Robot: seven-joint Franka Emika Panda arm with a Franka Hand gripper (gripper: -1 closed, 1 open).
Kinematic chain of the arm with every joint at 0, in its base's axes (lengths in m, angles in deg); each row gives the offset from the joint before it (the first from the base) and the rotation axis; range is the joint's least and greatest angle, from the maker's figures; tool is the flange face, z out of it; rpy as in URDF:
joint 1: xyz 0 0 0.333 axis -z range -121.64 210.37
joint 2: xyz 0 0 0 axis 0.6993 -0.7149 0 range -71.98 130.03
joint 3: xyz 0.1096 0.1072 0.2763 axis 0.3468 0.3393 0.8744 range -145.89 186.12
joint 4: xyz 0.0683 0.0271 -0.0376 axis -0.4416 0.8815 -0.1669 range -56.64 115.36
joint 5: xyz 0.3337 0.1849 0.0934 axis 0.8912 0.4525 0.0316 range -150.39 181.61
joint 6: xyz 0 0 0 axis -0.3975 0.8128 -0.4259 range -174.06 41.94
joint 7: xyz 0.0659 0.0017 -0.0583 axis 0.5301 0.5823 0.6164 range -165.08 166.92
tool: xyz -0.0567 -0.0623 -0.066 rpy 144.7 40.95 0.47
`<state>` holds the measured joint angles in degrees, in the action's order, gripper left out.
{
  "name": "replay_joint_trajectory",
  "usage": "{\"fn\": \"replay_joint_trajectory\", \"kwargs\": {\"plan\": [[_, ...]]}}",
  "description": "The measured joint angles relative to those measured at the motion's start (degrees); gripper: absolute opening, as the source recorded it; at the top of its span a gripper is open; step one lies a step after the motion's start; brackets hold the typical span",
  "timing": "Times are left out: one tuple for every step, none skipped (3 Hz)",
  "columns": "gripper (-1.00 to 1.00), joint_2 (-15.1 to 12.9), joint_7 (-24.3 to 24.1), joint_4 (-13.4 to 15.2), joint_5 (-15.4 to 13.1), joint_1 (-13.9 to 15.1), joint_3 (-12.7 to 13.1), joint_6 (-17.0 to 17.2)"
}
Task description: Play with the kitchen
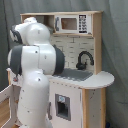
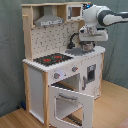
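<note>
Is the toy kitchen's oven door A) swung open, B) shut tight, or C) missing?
A: in the second exterior view the oven door hangs swung out from the front of the kitchen, below the stove.
</note>
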<state>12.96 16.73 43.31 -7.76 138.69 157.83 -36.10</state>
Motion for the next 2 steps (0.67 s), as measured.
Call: {"fn": "replay_joint_trajectory", "kwargs": {"plan": [[-1.00,-3.61,-2.16,2.89,-2.99,0.25,-0.19,-0.79],[-1.00,-6.92,-4.11,5.62,-6.24,0.71,-0.90,-2.41]]}}
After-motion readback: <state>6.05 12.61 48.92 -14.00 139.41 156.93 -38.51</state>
